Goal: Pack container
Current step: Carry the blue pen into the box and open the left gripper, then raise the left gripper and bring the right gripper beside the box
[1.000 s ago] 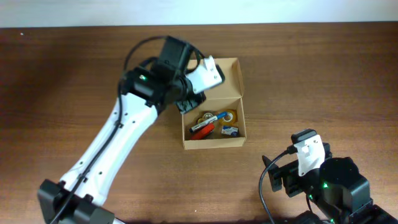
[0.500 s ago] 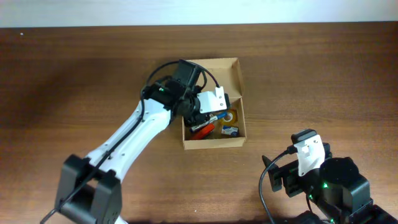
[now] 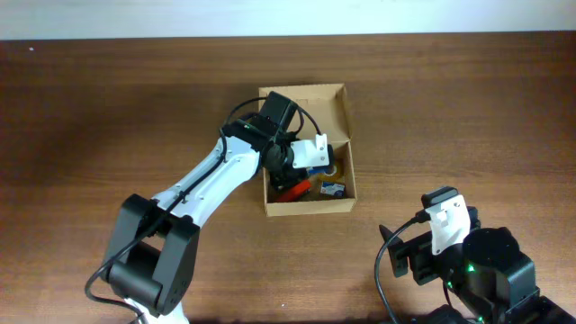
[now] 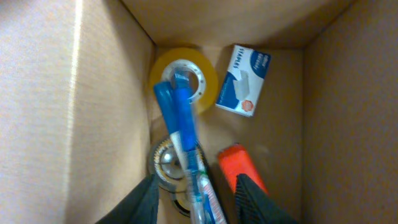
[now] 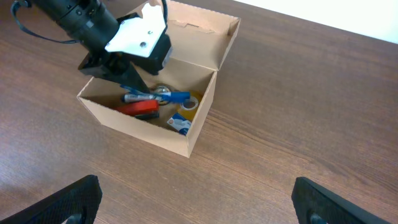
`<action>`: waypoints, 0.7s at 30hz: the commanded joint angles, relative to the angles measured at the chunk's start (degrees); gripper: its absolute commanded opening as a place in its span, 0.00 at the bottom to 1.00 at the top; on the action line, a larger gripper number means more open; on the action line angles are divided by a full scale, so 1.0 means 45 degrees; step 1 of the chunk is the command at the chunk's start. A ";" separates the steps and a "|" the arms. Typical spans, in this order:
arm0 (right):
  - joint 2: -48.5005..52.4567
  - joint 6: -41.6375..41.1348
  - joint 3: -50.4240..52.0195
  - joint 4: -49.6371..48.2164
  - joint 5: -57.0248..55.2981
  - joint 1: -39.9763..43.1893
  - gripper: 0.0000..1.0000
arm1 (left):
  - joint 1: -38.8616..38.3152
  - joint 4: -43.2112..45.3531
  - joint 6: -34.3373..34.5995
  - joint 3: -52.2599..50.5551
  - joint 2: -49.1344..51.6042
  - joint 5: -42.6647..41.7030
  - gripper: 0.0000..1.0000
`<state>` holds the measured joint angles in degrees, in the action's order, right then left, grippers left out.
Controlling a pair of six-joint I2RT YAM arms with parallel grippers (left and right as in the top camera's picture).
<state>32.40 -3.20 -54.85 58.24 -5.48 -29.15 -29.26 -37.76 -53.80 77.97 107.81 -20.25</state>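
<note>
The container (image 3: pixel 309 207) is a brown cardboard box with its flap lid (image 3: pixel 310 103) open toward the far side. My left gripper (image 3: pixel 304 173) reaches down inside it, also seen in the right wrist view (image 5: pixel 134 87). In the left wrist view its jaws (image 4: pixel 196 202) are open, with a blue pen (image 4: pixel 180 130) lying between them, touching neither. Also inside are a yellow tape roll (image 4: pixel 183 78), a blue staples box (image 4: pixel 244 79), a red stapler (image 4: pixel 239 168) and a clear tape roll (image 4: pixel 163 165). My right gripper (image 3: pixel 400 256) is open and empty above the table (image 5: pixel 199 199), near the front right.
The box walls (image 4: pixel 37 112) stand close on both sides of the left jaws. The left arm (image 3: pixel 193 193) stretches across the table from the front left. Bare wooden table (image 3: pixel 468 117) lies around the box.
My left gripper has moved from above the box's left rim and lid down into the box, over the pen. The right arm has not moved.
</note>
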 commanded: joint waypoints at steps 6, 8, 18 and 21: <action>-0.0087 -0.0039 -0.0015 -0.0039 -0.0068 -0.0102 0.99 | -0.0083 0.0204 0.2501 0.0491 -0.0539 -0.0321 0.41; -0.0087 -0.0039 -0.0015 -0.0039 -0.0068 -0.0102 0.99 | -0.0083 0.0204 0.3109 0.0636 -0.0981 -0.0321 0.39; -0.0087 -0.0039 -0.0015 -0.0039 -0.0068 -0.0102 0.99 | -0.0068 -0.0680 0.5017 0.0695 -0.3920 -0.0311 0.02; -0.0087 -0.0039 -0.0015 -0.0039 -0.0068 -0.0102 0.99 | -0.0044 -0.1117 0.5042 0.0695 -0.4692 -0.0257 0.02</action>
<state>32.40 -3.20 -54.85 58.24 -5.48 -29.15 -29.30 -42.06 -32.91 80.12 89.41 -20.62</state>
